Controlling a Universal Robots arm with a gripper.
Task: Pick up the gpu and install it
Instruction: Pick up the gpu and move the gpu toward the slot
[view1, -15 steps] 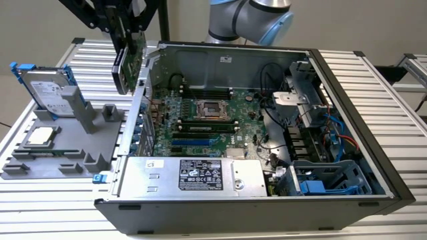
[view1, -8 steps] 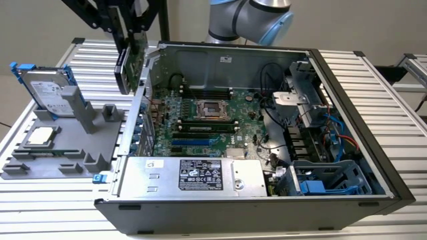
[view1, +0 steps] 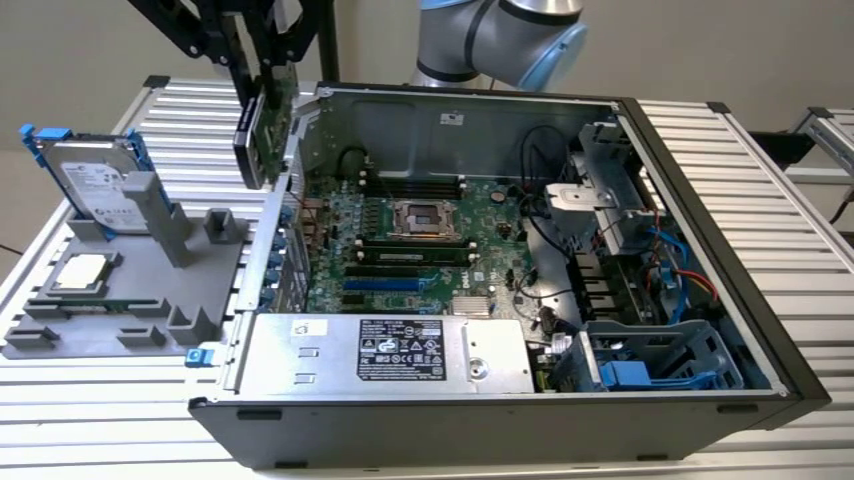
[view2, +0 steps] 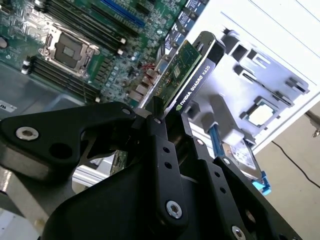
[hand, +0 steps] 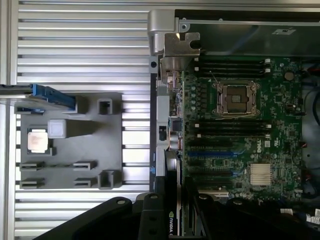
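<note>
- Status: end effector (view1: 271, 78) was clamped shut on the gpu (view1: 256, 140). It gripped the card's upper end, so the card hung on edge in mid-air.
- Position, exterior view: gpu sat above the case wall at about 10 o'clock of the computer case (view1: 467, 440). It touched nothing else and was not seated.
- Second wrist view: fingers (view2: 159, 145) appeared to pinch the gpu (view2: 186, 75) across its thickness, one on each face.
- Motherboard (view1: 400, 250) lay flat in the open case. The blue expansion slots (view1: 387, 285), at about 7 o'clock of the CPU socket (view1: 420, 215), looked empty.
- Grey fixture (view1: 200, 290) sat on the tabletop (view1: 761, 170) at 9 o'clock of the case.
- Hard drive (view1: 94, 185) stood at the fixture's 12 o'clock and the square chip (view1: 83, 270) lay near its 9 o'clock. Both were well apart from the gpu.
- Handling, my read:
  - Card is rigid and light, and the cooler block puts most of the weight on one face.
  - It looks fragile, with exposed components and a bare connector edge that shouldn't be knocked or squeezed.
  - Best hold is across the cooler and the board back near the long edge opposite the connector, which roughly matches this grip.
  - The smooth cooler shroud could slip or pivot in a two-finger pinch.
</note>
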